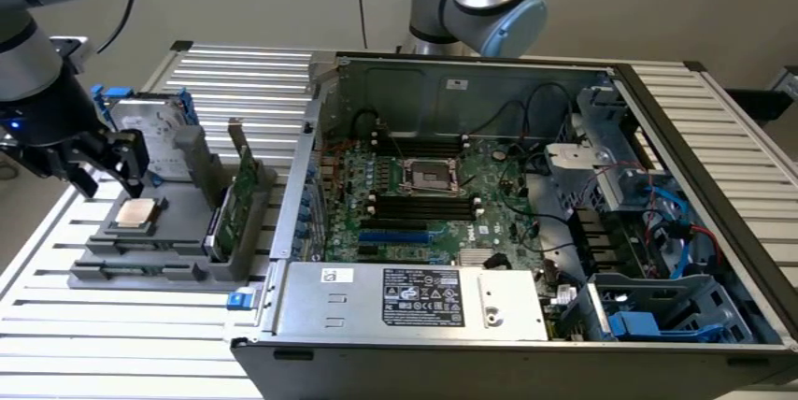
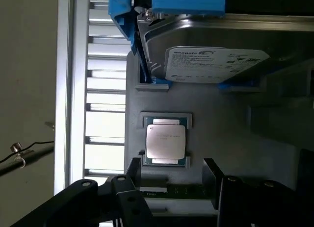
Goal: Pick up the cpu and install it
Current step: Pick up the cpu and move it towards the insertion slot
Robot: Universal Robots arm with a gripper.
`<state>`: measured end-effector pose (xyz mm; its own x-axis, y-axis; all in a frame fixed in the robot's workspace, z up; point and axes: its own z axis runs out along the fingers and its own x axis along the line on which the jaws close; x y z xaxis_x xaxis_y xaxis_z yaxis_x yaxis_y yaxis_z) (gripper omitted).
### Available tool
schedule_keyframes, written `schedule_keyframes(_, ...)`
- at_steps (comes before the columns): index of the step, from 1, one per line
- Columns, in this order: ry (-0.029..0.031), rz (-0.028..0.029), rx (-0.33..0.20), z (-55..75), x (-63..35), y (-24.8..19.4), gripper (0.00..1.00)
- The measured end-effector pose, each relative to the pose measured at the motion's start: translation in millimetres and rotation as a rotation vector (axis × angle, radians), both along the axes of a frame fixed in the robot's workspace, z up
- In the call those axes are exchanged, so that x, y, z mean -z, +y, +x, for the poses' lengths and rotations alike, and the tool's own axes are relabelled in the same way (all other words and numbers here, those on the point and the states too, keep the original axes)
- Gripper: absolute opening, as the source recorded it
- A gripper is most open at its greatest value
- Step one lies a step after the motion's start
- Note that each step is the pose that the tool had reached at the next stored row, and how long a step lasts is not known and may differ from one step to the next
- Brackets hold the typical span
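Gripper [image 1: 105, 174] jaws wide, holding nothing, hanging just above the one cpu [image 1: 135, 215]. The cpu lies flat in its recess on the gray holder [image 1: 149, 264], near that holder's edge at the exterior view's left. One hard drive [image 1: 146, 134] stands upright at the holder's far edge. One socket [image 1: 433, 176] mid-motherboard.

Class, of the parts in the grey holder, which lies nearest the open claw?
The cpu, the small silvery square lying flat just under the claw; the hard drive and the green card stand on edge farther away.
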<state>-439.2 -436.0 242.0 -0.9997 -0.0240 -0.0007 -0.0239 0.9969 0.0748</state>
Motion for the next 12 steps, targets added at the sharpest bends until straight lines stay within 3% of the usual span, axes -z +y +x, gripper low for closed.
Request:
schedule_keyframes(2,0.0061,0.0102,0.0,1.5,0.8,-0.4,0.62)
schedule_keyframes(4,0.016,0.0144,0.0,3.3,2.0,-1.2,0.62)
schedule_keyframes(8,0.0287,0.0155,0.0,10.3,6.5,-2.2,0.62)
schedule_keyframes(12,0.032,0.0153,0.0,13.1,13.7,-2.1,0.62)
